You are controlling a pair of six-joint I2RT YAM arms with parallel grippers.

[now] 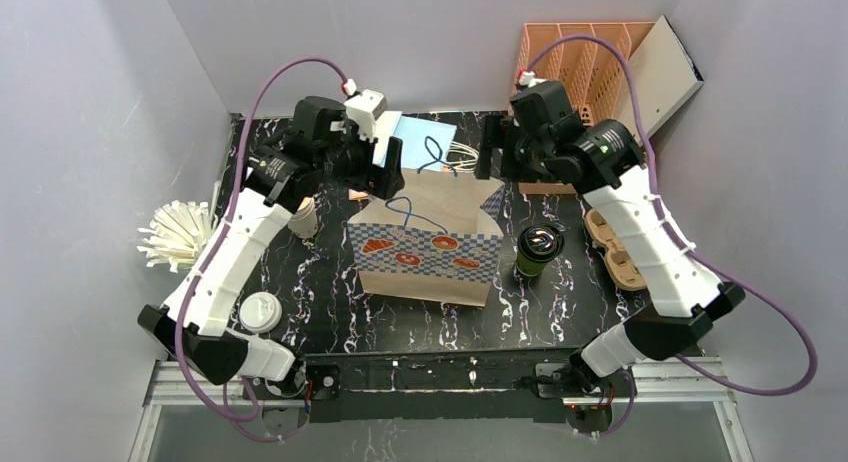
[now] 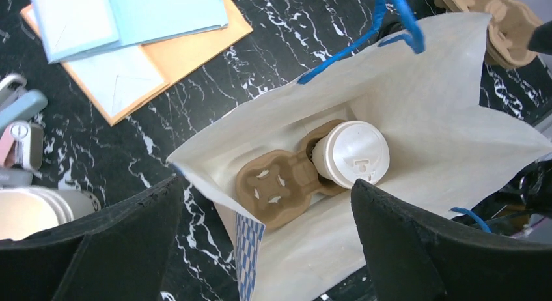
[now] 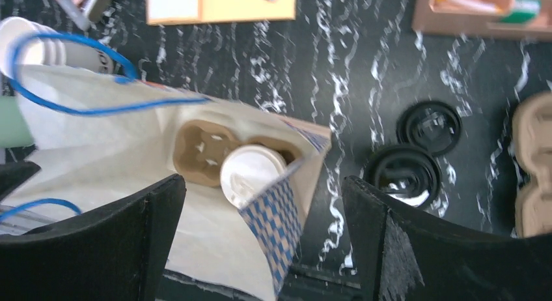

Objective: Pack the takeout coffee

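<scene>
The takeout coffee [image 1: 538,250], a dark green cup with a black lid, stands on the table just right of the paper bag [image 1: 425,252]; the right wrist view shows its top [image 3: 403,176]. The checked bag [image 2: 423,105] stands open. Inside it lies a brown pulp carrier [image 2: 273,180] holding a white-lidded cup [image 2: 355,151] whose body is mostly hidden. My left gripper [image 2: 267,203] hangs open over the bag's left rim [image 1: 385,177]. My right gripper [image 3: 263,197] hangs open over the bag's right corner [image 1: 492,152]. Neither holds anything.
Stacked cream cups [image 1: 303,220] and a white-lidded cup [image 1: 258,312] stand left of the bag, with a straw holder [image 1: 178,234] beyond. Spare pulp carriers [image 1: 612,250] lie right. An orange rack [image 1: 580,57] stands at the back. Envelopes [image 2: 130,27] and a loose black lid [image 3: 429,126] lie nearby.
</scene>
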